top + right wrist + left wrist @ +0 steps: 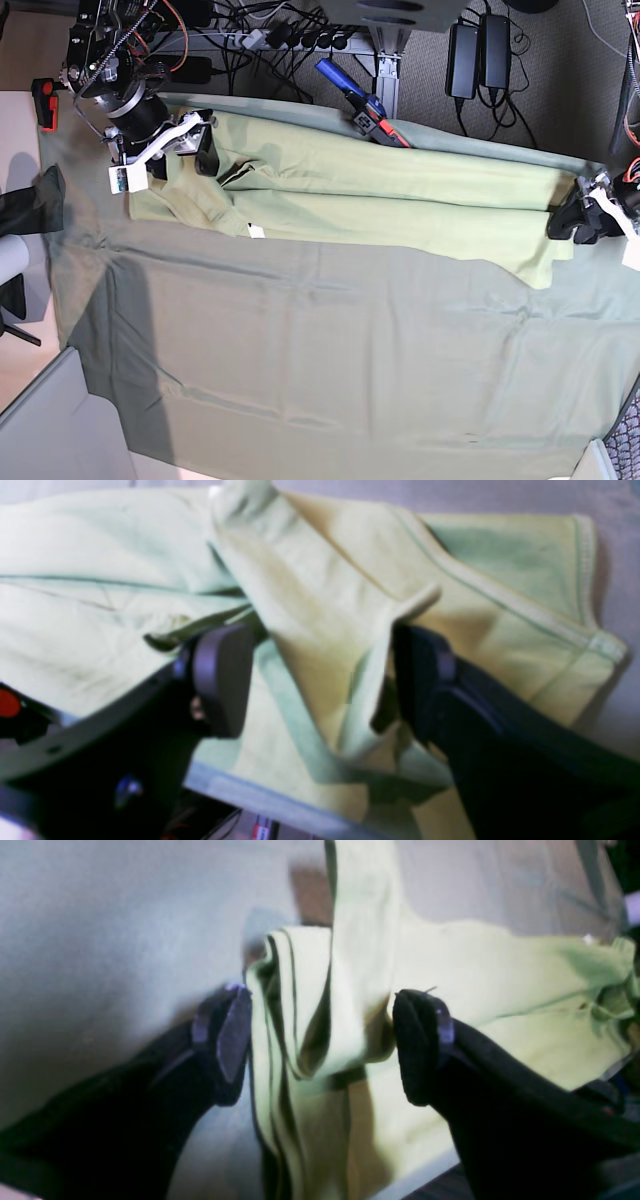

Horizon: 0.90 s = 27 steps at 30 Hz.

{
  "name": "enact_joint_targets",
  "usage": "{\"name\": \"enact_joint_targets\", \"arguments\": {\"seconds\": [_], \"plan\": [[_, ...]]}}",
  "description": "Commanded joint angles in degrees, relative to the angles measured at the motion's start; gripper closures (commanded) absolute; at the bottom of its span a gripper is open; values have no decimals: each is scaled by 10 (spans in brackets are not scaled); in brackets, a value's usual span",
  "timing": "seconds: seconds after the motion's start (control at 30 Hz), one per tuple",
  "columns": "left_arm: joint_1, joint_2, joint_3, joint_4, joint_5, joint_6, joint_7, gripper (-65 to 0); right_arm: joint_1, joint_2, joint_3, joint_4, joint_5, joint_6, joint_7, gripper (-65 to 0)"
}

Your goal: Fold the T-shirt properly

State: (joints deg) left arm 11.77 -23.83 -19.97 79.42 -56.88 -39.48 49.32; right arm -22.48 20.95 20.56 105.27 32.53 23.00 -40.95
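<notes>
The pale yellow-green T-shirt point(400, 190) lies folded lengthwise in a long band along the far side of the table, its small white tag point(256, 231) at the near left edge. My right gripper point(185, 155) is at the shirt's left end. In the right wrist view its jaws are wide open point(320, 680) around a raised fold of the shirt point(100, 555). My left gripper point(570, 222) is at the shirt's right end. Its jaws are also open point(325, 1040), with bunched layers of the shirt point(475, 980) between them.
The duller grey-green table cloth point(350, 350) covers the table. A blue-handled clamp point(355, 100) sits at the far edge behind the shirt. Cables and power bricks point(480, 50) lie beyond the table. A dark cloth point(25, 200) hangs at the left edge.
</notes>
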Motion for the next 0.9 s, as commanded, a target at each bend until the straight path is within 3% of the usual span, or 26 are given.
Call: {"name": "enact_joint_targets", "arguments": {"seconds": [0.0, 0.37, 0.43, 0.53, 0.6, 0.87], "plan": [[-2, -1, -1, 4, -12, -5, 13, -470, 2, 8, 5, 10, 7, 12, 13, -436], [16, 14, 2, 5, -46, -5, 36, -457, 2, 8, 5, 10, 7, 12, 15, -436], [19, 14, 2, 5, -47, -5, 35, -355, 2, 8, 5, 10, 7, 12, 16, -436], [19, 14, 2, 5, -48, -5, 21, -94, 2, 8, 5, 10, 7, 12, 19, -436], [19, 14, 2, 5, -51, -5, 15, 0, 2, 8, 5, 10, 7, 12, 19, -436], [9, 14, 2, 5, -51, -5, 16, 0, 2, 8, 5, 10, 6, 12, 21, -436]]}}
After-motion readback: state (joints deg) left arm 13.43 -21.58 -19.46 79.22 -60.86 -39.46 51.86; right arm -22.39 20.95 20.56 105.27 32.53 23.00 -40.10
